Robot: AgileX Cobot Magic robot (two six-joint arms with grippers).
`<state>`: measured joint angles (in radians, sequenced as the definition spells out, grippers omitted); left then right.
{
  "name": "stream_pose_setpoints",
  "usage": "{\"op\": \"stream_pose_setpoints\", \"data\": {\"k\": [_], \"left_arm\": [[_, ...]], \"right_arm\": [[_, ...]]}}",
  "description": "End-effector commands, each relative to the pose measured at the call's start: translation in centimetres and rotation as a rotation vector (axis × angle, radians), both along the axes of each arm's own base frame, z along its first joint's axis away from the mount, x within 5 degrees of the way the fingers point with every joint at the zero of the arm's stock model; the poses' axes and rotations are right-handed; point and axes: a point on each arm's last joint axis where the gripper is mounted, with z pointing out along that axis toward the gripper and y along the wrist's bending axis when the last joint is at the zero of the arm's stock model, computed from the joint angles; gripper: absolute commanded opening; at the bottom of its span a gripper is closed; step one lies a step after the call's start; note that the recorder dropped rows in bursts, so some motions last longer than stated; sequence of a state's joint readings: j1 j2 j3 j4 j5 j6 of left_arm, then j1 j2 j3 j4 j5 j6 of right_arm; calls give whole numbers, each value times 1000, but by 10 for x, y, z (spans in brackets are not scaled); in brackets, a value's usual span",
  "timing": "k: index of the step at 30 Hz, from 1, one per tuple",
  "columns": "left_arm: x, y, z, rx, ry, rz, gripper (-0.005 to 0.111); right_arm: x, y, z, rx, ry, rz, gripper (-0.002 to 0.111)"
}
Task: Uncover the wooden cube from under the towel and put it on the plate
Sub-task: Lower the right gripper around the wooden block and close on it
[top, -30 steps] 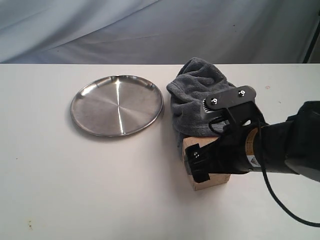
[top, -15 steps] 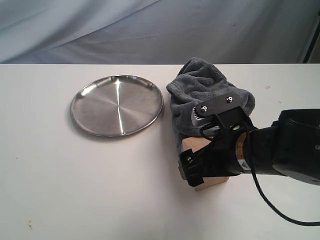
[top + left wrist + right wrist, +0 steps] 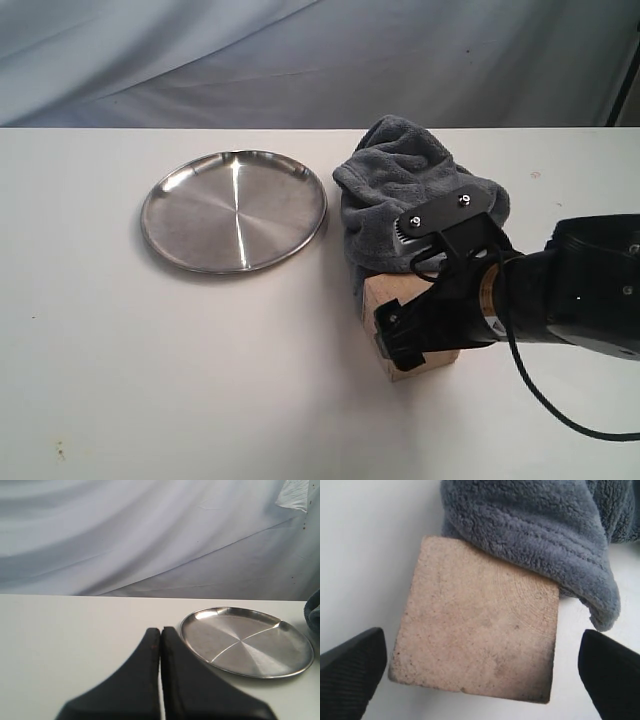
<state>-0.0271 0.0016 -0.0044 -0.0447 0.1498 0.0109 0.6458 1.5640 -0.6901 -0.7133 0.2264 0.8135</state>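
Right end effector (image 3: 480, 675) nearer wooden cube (image 3: 477, 617)

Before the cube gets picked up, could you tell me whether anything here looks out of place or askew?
The grey towel is bunched up and overlaps one edge of the wooden cube, so it is not fully uncovered. Nothing looks spilled or damaged.
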Motion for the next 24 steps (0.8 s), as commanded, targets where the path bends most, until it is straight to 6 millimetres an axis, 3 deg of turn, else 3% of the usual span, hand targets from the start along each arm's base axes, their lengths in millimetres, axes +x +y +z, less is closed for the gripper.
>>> {"op": "stream_pose_setpoints", "data": {"k": [1, 14, 20, 24], "left_arm": [[0, 0, -1, -2, -1, 0, 1], [0, 0, -1, -2, -1, 0, 1], [0, 0, -1, -2, -1, 0, 1], [0, 0, -1, -2, -1, 0, 1]], "right_arm": [[3, 0, -7, -14, 5, 18, 95], [5, 9, -20, 56, 40, 22, 93], [5, 9, -21, 80, 57, -13, 70], [4, 9, -19, 104, 68, -43, 62]]}}
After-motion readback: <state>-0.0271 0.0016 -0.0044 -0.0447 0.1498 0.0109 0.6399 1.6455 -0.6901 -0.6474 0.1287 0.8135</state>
